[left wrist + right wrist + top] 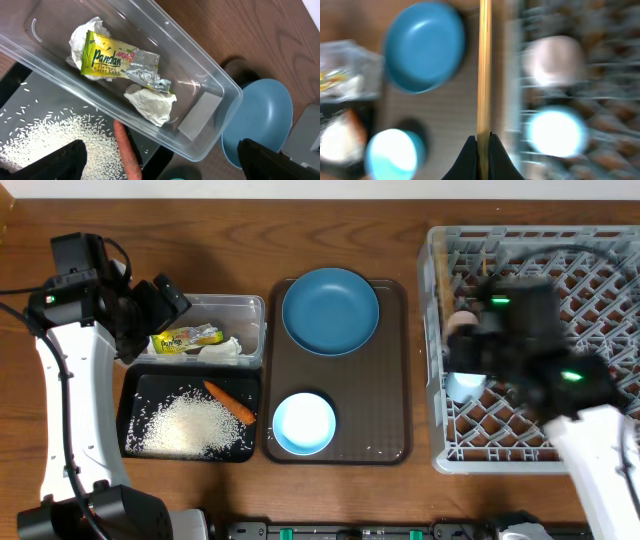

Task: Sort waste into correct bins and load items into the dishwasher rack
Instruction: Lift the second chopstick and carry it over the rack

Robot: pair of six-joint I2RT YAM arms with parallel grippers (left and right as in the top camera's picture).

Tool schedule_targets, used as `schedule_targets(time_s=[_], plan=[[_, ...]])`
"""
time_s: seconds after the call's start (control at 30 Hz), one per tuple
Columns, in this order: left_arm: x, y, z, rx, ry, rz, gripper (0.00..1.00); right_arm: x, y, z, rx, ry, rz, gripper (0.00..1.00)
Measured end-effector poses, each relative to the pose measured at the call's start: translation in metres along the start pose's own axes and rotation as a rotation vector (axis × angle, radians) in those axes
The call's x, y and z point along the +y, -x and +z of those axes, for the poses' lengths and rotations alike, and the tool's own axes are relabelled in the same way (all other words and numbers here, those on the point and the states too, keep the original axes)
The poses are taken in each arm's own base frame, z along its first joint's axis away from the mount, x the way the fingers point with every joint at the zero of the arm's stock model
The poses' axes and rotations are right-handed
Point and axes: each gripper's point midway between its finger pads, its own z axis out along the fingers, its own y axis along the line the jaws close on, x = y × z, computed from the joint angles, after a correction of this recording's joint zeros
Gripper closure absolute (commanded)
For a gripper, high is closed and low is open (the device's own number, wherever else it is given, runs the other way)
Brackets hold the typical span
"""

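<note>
wooden table (350, 205), brown and grained, carries everything. nearest the robot, a round pale-blue bowl (303, 423) sits at the near end of the rectangular brown serving tray (385, 400), whose floor is finely ribbed. left of the serving tray lies a shallow black tray (135, 385), glossy, with a loose heap of white rice (190, 428) and an orange carrot (230, 402) lying slantwise on the side toward the serving tray. right of the serving tray stands the grey lattice dishwasher rack (440, 450), square and pegged. a light-blue cup (465, 385) sits inside it by the wall facing the serving tray, and a pinkish cup (552, 60) lies beyond that; both are blurred in the wrist view. the right arm (520, 330) reaches over the rack, dark and motion-smeared, hiding much of the lattice. the right gripper (482, 142) is closed on a straight wooden chopstick (484, 65), pinched at one end between black fingertips, the stick running along the serving tray's edge by the rack. farther back on the serving tray rests the dark-blue round plate (330, 310). left of the serving tray at that end is the clear plastic box (262, 330), round-cornered, holding a yellow-green foil snack wrapper (107, 57) printed "pandan" and crumpled white tissue (150, 102) beside and under it. the left gripper (160, 150) hangs above this box, angled down, jaws spread wide with nothing between them. the white left arm (70, 380) runs along the table's left side.
</note>
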Motion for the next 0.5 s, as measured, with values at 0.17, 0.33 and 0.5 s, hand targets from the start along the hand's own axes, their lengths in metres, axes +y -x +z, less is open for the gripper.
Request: schedule_targets(time_s=[0.17, 0.33, 0.5], plan=[[0.0, 0.0, 0.0, 0.0, 0.0, 0.0, 0.02, -0.061, 0.007, -0.019, -0.024, -0.134, -0.117, 0.99], [0.0, 0.0, 0.0, 0.0, 0.0, 0.0, 0.02, -0.084, 0.012, -0.013, 0.001, -0.175, -0.27, 0.99], [0.0, 0.0, 0.0, 0.0, 0.0, 0.0, 0.02, -0.101, 0.016, 0.009, 0.06, -0.222, -0.351, 0.99]])
